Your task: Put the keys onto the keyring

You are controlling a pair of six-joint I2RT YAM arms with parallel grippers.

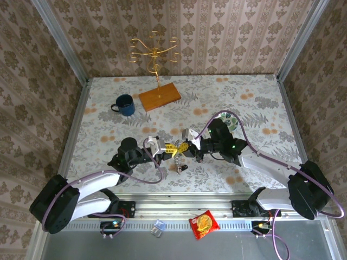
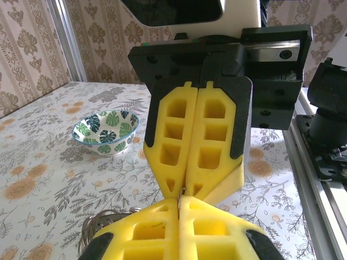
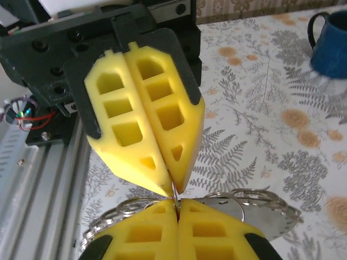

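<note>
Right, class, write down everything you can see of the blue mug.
The blue mug is small, dark blue and glossy, perhaps enamel. It stands upright, mouth up, inside too dark to judge. One loop handle sticks out on its left in the top view. It rests on the flowered table, towards the far left, beside a wooden board with a narrow gap between them. Nothing else touches it.
</note>
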